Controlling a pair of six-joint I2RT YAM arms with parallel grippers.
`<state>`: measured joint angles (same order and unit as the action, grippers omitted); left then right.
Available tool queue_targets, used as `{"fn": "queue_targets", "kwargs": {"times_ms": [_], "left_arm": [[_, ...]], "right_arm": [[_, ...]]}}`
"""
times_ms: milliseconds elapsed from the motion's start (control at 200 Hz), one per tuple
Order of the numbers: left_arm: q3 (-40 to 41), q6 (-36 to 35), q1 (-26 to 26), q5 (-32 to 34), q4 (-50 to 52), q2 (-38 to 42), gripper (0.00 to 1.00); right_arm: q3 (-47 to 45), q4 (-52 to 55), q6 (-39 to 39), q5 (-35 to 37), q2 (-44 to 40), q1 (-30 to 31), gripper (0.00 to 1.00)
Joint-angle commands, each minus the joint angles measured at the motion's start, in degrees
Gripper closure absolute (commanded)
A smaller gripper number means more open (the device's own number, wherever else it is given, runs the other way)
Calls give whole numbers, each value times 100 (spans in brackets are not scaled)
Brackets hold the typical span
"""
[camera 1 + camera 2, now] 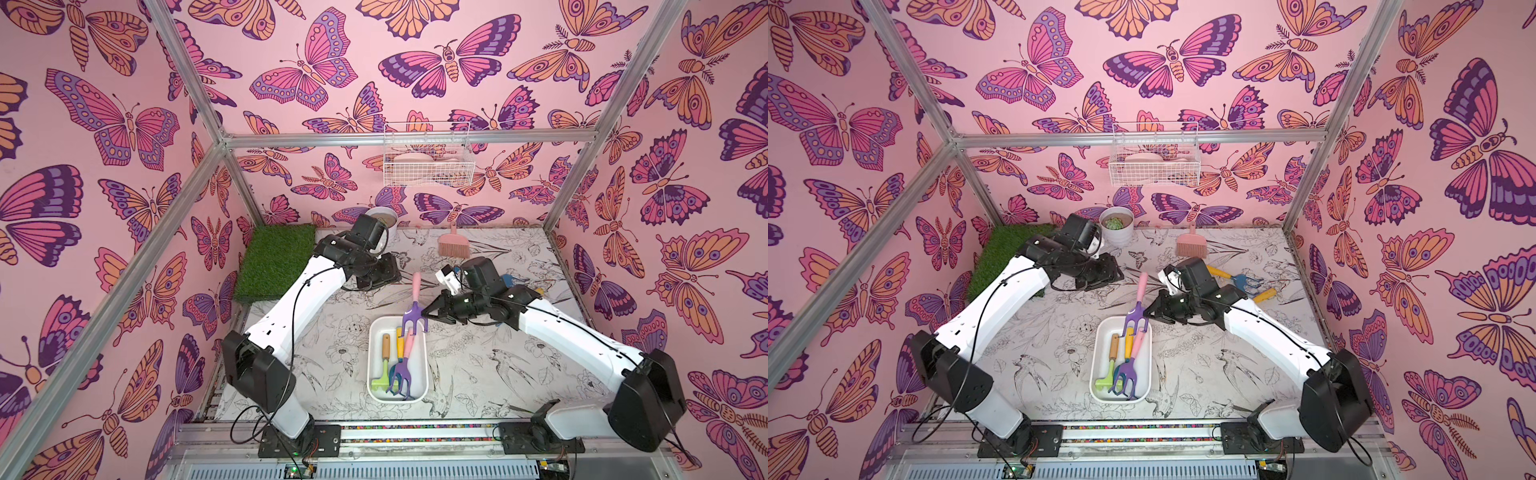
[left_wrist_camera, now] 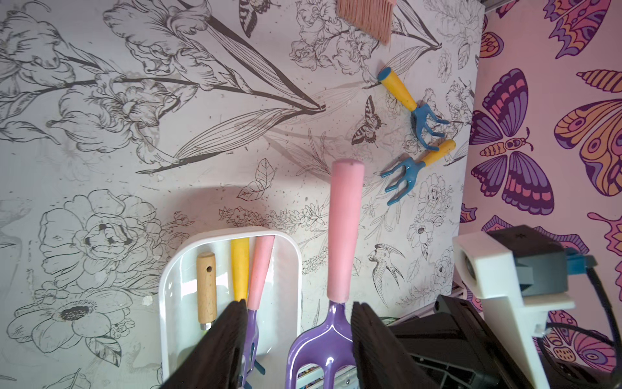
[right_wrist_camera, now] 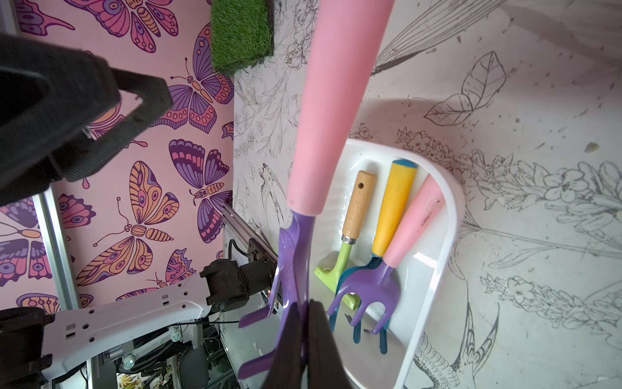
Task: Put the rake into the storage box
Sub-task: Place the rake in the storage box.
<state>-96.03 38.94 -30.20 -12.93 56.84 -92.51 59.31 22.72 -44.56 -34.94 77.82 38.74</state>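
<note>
walls (image 1: 374, 83): pink butterfly print | tabletop (image 1: 478, 374): floral line drawing | frame (image 1: 311, 139): aluminium

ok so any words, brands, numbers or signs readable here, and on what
None readable.
The shallow white plastic storage box, the pink-handled purple rake and the white wire mesh basket show no lettering.
Any print on the small circuit boards by the front rail is too small to read.
</note>
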Motion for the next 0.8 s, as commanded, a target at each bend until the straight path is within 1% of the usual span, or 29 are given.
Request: {"fn": "queue_targets", "kwargs": {"times_ms": [0,130,200,350,476,591,791], "left_arm": [[383,29,40,288,-17,357,45],[822,116,49,291,-85,686,46],[1034,168,49,291,-125,844,46],[1316,237,49,324,-163,1146,47],[1448,279,48,352,-158,1354,47],[1537,299,49,352,-167,1471,47],[1687,308,27,326,-185,1635,48]], "right_arm": [[-233,87,3,158,-247,216,100],[-384,555,138,629,-393,579,100],[-328,908,195,1008,-397,801,100],[57,1813,126,1847,-210,1261,100],[481,2507,4,2351,72,1580,100],[626,2650,-176,2598,230,1843,100],[778,2799,-429,2942,591,2073,100]]}}
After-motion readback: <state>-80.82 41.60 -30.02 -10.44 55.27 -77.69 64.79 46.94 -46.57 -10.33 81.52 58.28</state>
